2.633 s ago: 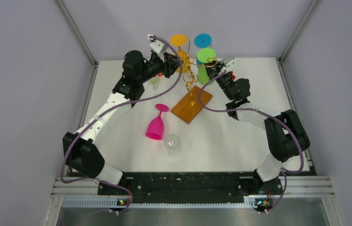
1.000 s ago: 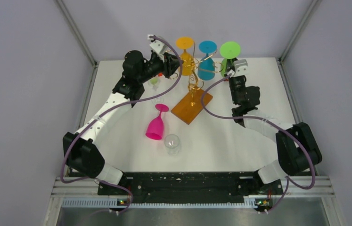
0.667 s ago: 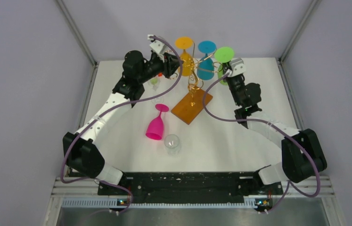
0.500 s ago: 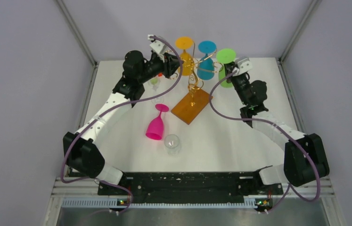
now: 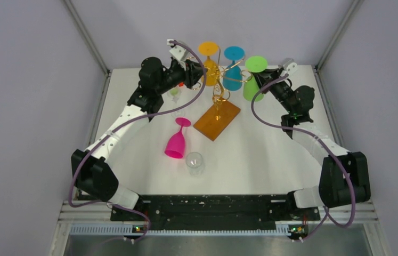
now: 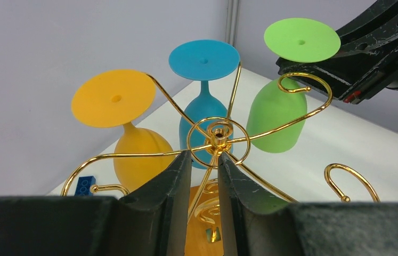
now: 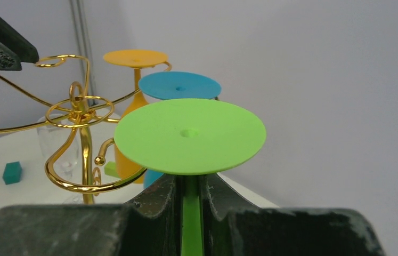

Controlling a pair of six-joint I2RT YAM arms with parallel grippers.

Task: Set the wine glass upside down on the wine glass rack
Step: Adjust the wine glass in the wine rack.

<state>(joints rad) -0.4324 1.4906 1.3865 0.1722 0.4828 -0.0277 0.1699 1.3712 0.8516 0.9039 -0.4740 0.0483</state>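
From above, the left gripper [image 5: 195, 74] reaches across the far side of the table [image 5: 271, 154] to the gold wire top of the rack [image 5: 217, 118], whose wooden base sits flat near the middle. An orange glass [image 5: 208, 48] and a blue glass [image 5: 233, 53] hang foot-up on the rack's far side. The right gripper [image 5: 263, 80] holds the green wine glass [image 5: 251, 89] upside down just to the right of the blue one, at the tip of a wire arm. A pink glass [image 5: 176, 143] lies on its side left of the base, and a clear glass [image 5: 194, 162] lies nearer the arms.

In the left wrist view, the fingers [image 6: 178, 178] stand only a narrow gap apart and hold nothing, with the rack's central ring beyond their tips. A curled arm end crosses the green glass at the top of its bowl, under the foot. Whether the stem sits inside that curl cannot be told.

In the right wrist view, the fingers [image 7: 156, 200] are closed tight on the green stem just under the flat round foot. A hooked wire arm curves in from the left towards them.
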